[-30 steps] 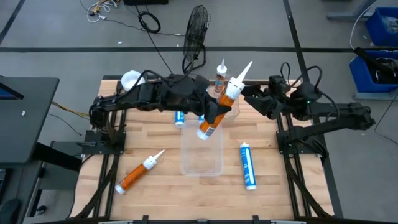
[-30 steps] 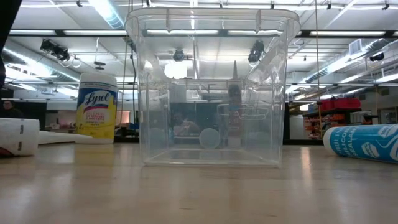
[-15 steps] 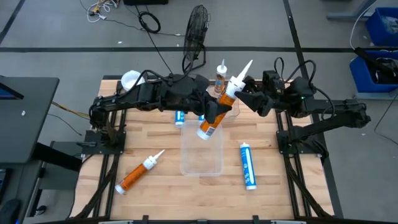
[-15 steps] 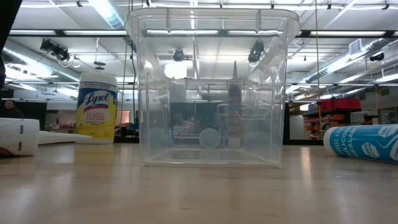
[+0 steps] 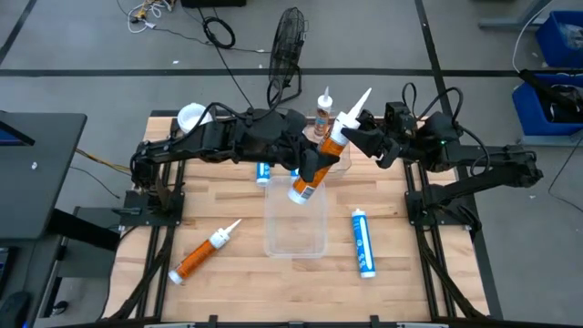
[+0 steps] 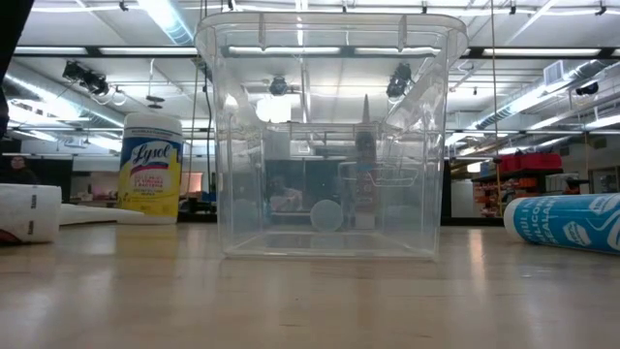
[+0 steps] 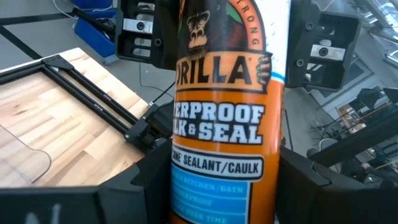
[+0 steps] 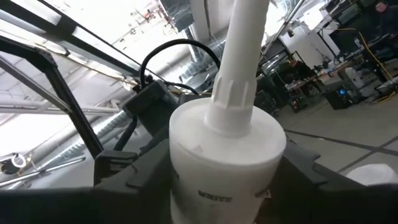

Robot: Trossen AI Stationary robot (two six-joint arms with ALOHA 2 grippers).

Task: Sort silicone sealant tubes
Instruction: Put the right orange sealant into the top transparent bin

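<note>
My left gripper (image 5: 312,167) is shut on an orange sealant tube (image 5: 323,155), held tilted above a clear bin (image 5: 295,223), white nozzle (image 5: 358,102) up toward the far right. My right gripper (image 5: 358,137) is shut on the tube's nozzle end. Its fingers (image 7: 140,28) stand on either side of the white shoulder (image 8: 224,146). Another orange tube (image 5: 202,252) lies at the near left. A blue tube (image 5: 363,241) lies right of the bin and also shows in the low view (image 6: 567,223). Two blue tubes (image 5: 263,171) lie partly hidden under my left arm. My left gripper pinches the orange tube's body (image 7: 217,186) between its two fingers, a little below the middle of its length, fingers across the tube. The tube is lifted clear above the bin and tilted, base down. My right gripper: its fingers touch the tube's shoulder.
The yellow canister with a white lid (image 5: 191,117) stands at the far left and shows in the low view (image 6: 150,167). A tube stands upright in a small clear container (image 5: 322,114) at the far edge. A fan (image 5: 287,46) stands beyond the table.
My right gripper has moved toward the table's left, up to the nozzle end of the held orange tube, and now flanks its shoulder. The tube has kept its place and tilt.
</note>
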